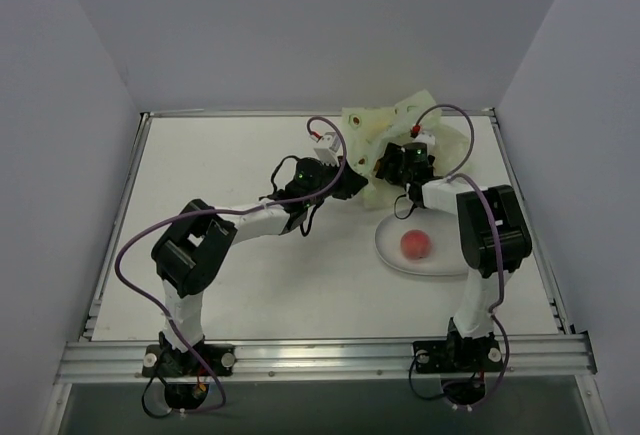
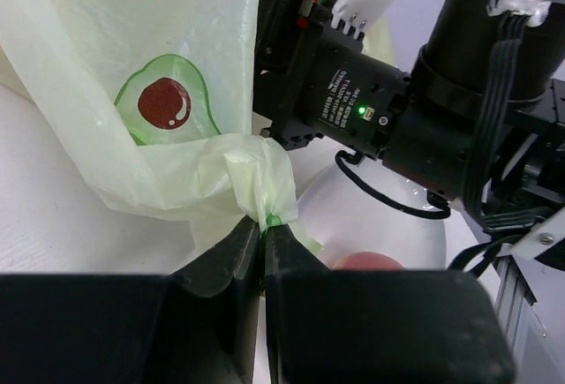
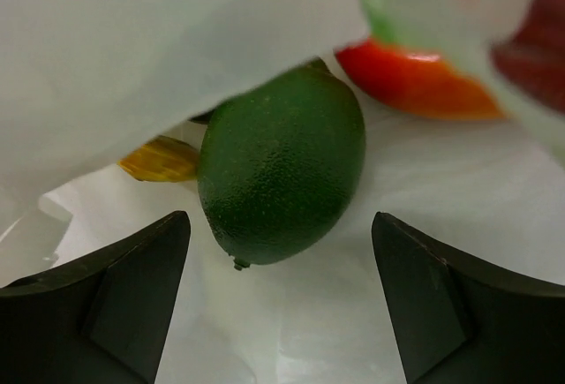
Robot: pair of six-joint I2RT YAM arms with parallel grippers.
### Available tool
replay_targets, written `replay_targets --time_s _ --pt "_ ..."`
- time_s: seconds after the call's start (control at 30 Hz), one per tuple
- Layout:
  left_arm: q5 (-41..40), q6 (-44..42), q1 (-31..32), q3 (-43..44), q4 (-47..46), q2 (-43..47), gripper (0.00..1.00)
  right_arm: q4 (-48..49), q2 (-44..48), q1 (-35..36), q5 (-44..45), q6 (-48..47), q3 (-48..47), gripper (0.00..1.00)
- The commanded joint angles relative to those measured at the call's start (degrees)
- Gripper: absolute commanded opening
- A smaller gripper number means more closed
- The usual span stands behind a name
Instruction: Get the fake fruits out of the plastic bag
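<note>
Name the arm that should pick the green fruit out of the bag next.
Right. The right gripper is open inside the plastic bag, with the green fruit just ahead between its jaws. The left gripper is shut on the bag's bunched edge, holding it.

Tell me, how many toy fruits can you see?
4. A pink fruit sits on the plate; inside the bag lie a green fruit, an orange-red fruit behind it, and a yellow one beside it, mostly covered. More may be hidden.
</note>
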State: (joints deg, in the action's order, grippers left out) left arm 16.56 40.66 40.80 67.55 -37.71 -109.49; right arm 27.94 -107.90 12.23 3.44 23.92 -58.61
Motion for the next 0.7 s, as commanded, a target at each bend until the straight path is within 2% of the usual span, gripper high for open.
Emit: replay_targets --time_s 0.0,0.13,0.2,0.3,0.33,0.5,0.67 --pt "0.7 -0.5 0.1 2.0 -1.4 2.4 0.02 5.0 -1.7 -0.4 -2.6 -1.5 -2.7 0.79" --pt "0.8 -0.5 0.2 2.2 -1.0 2.0 0.02 6.5 -3.5 -0.3 -1.1 -3.8 -3.7 0.67" --pt "1.2 -0.7 0.2 2.4 -0.9 1.7 0.02 7.2 -3.0 -0.4 0.0 -4.5 -3.0 0.64" --pt "1.2 -0.8 0.3 2.7 -0.8 1.2 0.02 9.1 -1.8 -0.1 0.0 -5.3 -1.3 0.5" --pt "1.0 -0.8 0.3 2.7 -0.6 1.2 0.02 8.8 -0.4 0.1 0.2 -5.6 -0.5 0.37" --pt "0.1 -1.8 0.2 4.5 1.5 1.5 0.02 8.0 8.7 1.9 1.0 -4.6 6.6 0.35" --pt "-0.3 -2.2 0.2 6.3 2.1 1.8 0.02 3.4 22.8 6.0 3.9 -2.0 16.6 0.35"
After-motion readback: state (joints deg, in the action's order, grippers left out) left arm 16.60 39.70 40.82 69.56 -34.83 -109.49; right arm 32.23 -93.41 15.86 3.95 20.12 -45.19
